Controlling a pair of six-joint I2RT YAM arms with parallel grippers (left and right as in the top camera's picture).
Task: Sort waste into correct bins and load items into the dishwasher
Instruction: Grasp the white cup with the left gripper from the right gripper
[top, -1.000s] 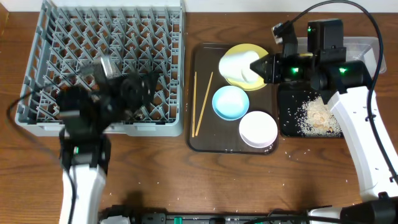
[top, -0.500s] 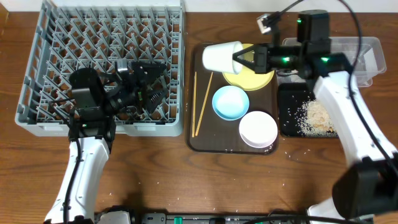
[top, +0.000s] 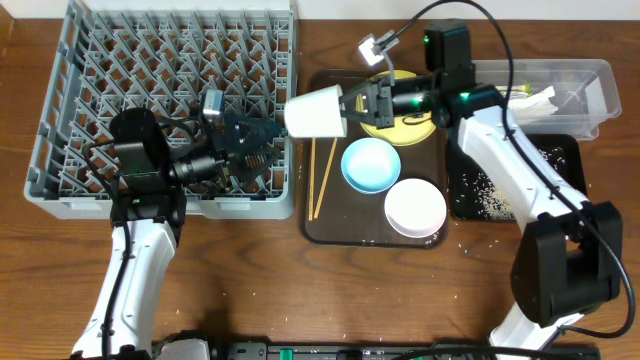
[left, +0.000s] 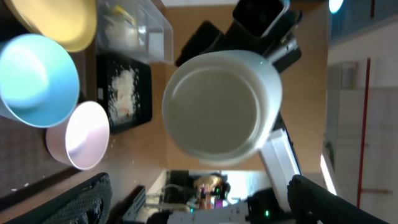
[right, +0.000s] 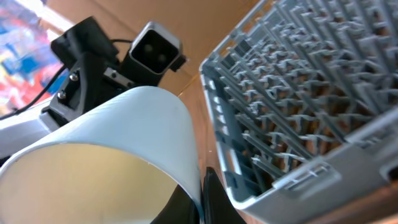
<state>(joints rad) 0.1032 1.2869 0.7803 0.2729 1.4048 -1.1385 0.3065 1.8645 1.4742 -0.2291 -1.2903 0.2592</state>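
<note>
White cup (top: 315, 111), clamped in right gripper (top: 351, 108) jaws, has reached the dish rack (top: 150, 60) edge. Left gripper (top: 260, 142) jaws are wide; handover looks next.

The small white cup (top: 315, 111) is held aloft on its side just right of the grey dish rack (top: 150, 50), base toward it. Further right lie two wooden chopsticks (top: 325, 165), then the light blue bowl (top: 370, 164), white bowl (top: 415, 207) and pale yellow plate (top: 410, 130), all upright
</note>
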